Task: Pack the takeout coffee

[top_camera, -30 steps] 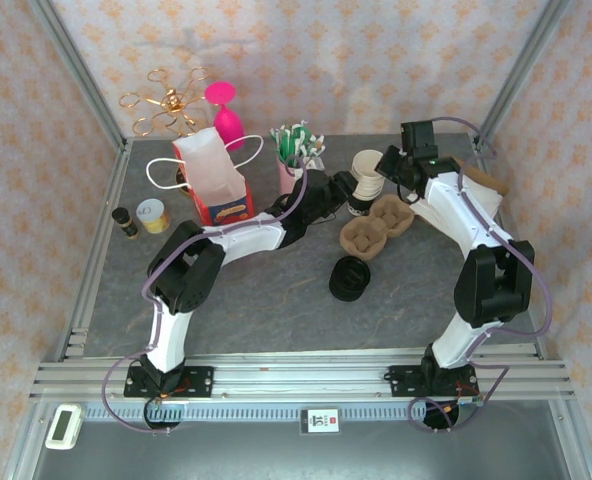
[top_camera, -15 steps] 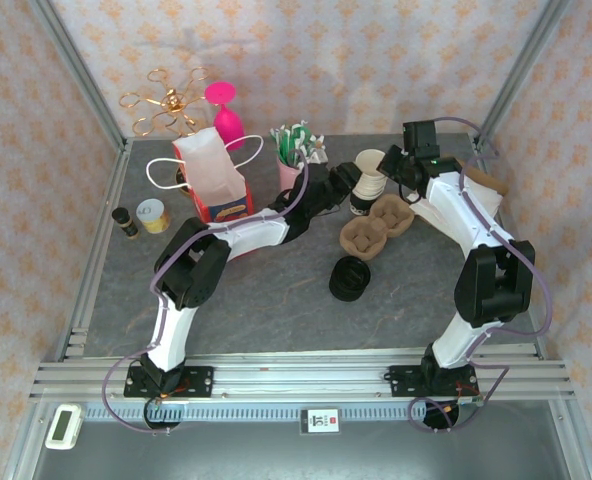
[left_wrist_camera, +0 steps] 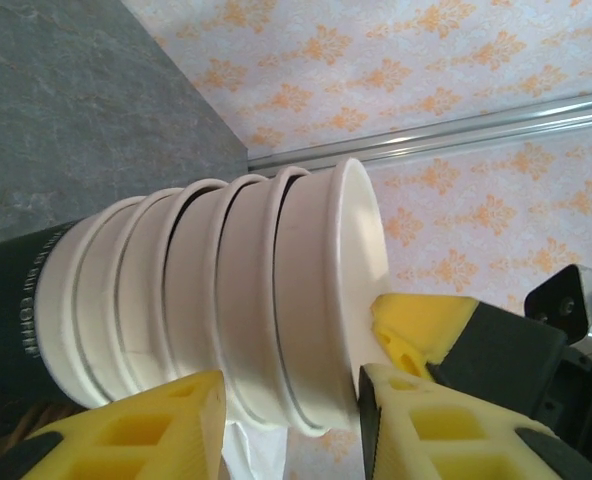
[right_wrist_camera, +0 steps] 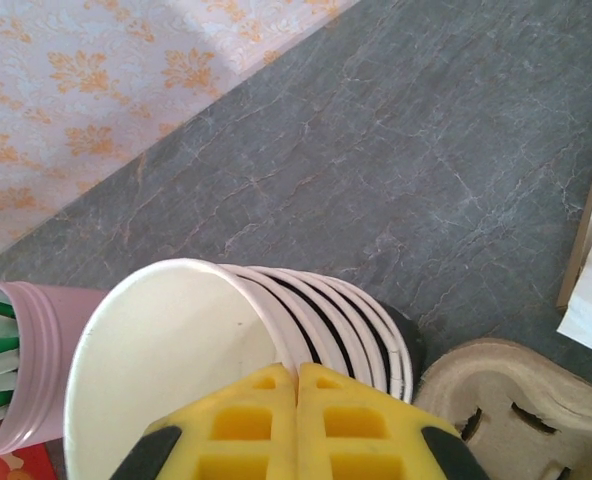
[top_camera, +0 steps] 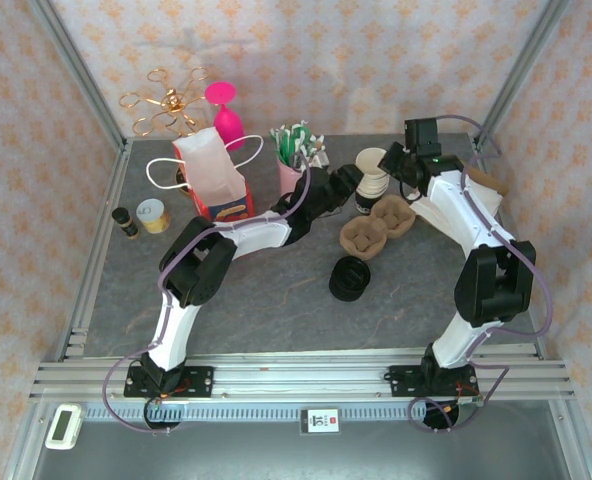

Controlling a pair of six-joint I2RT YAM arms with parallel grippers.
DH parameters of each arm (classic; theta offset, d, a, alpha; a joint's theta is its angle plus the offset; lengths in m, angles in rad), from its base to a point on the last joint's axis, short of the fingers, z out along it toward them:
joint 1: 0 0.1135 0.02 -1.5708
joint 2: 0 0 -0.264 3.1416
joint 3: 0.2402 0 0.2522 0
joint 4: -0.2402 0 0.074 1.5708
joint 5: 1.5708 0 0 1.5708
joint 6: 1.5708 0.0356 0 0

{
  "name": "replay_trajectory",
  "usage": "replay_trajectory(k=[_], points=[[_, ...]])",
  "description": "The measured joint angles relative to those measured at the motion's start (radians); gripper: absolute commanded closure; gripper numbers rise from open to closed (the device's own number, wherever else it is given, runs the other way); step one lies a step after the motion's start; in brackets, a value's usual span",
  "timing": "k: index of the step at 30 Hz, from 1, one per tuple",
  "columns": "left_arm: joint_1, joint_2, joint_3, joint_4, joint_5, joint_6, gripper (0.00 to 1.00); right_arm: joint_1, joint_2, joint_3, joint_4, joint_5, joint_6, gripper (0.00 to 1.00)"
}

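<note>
The takeout coffee is in view. A stack of lidless cream-rimmed cups [top_camera: 368, 188] stands at the back of the table on a dark bottom cup, its top leaning slightly right. My right gripper [top_camera: 388, 166] is shut on the rim of the top cup [right_wrist_camera: 166, 370], with the cup wall pinched between its yellow fingers [right_wrist_camera: 298, 375]. My left gripper [top_camera: 350, 184] comes in from the left. Its jaws [left_wrist_camera: 291, 420] stand partly apart astride the upper rims of the stack [left_wrist_camera: 206, 300]. One finger [left_wrist_camera: 426, 420] is by the top rim. Whether they press on the cups is unclear.
A brown cardboard cup carrier [top_camera: 376, 225] lies just in front of the stack. A pile of black lids [top_camera: 350, 278] sits mid-table. A white paper bag [top_camera: 214, 178] and a pink holder [top_camera: 292, 165] stand left of the stack. A small jar [top_camera: 153, 215] and a bottle [top_camera: 125, 222] are at the far left.
My left arm has stretched slightly farther toward the stack, its elbow shifting right. The stack's top has tipped a little. The right gripper keeps its hold on the top rim.
</note>
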Motion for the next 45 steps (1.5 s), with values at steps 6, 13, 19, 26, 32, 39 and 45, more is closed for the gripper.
replay_trajectory(k=[6,13,19,26,32,39,45], points=[[0.007,-0.023,-0.065,0.03,-0.001,-0.019,0.6,-0.003,0.006,0.013,-0.001,0.003,0.007,1.0],[0.011,-0.022,-0.054,0.042,0.002,-0.034,0.6,-0.004,0.007,0.015,-0.002,0.003,0.008,1.0],[0.011,-0.022,-0.041,0.043,0.003,-0.036,0.61,-0.004,0.008,0.066,-0.019,0.01,0.008,1.0],[0.013,-0.025,-0.042,0.035,0.003,-0.031,0.61,-0.004,0.002,0.16,-0.058,0.042,0.006,1.0],[0.024,-0.129,-0.124,-0.003,-0.005,0.013,0.61,-0.004,-0.074,0.164,-0.109,0.044,-0.003,1.0],[0.037,-0.394,-0.287,-0.044,-0.018,0.088,0.6,0.061,-0.176,0.169,-0.185,0.061,-0.032,1.0],[0.037,-0.62,-0.391,-0.201,-0.085,0.219,0.6,0.192,-0.216,0.143,-0.22,0.071,-0.05,1.0]])
